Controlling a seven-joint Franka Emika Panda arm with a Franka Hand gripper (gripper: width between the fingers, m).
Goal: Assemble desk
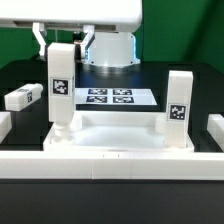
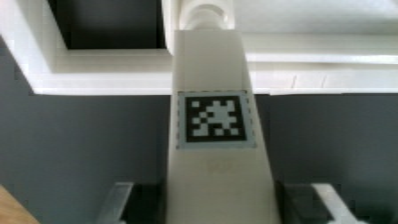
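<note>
**Now: end effector grips a leg upright at a corner of the top**

Exterior view. The top [image 1: 115,127] lies flat on the black tabletop [image 1: 25,78], open side up. A low white rail [image 1: 110,163] runs just beside the top's near edge. At the top's near corner on the exterior view's left, a leg [image 1: 60,95] stands upright with its tag facing the camera and its lower end down in that corner. The end effector [image 1: 61,48] comes from above and is clamped on the leg's upper end, its jaws partly closed around it. A second leg [image 1: 178,108] stands upright, free of any grip, at the top's near corner on the exterior view's right. A third leg [image 1: 22,98] lies on its side on the tabletop, off the top's end on the exterior view's left. The marker board [image 1: 110,97] lies flat beyond the top's far edge.

Wrist view. The held leg [image 2: 217,90] runs away from the camera, tag towards it. The end effector [image 2: 222,205] has one finger on each side face of the leg, with no gap showing. The leg's far end meets a rounded corner part of the top [image 2: 107,72]. How deep it sits there I cannot tell. Grey tabletop [image 2: 71,135] shows beside the leg.
</note>
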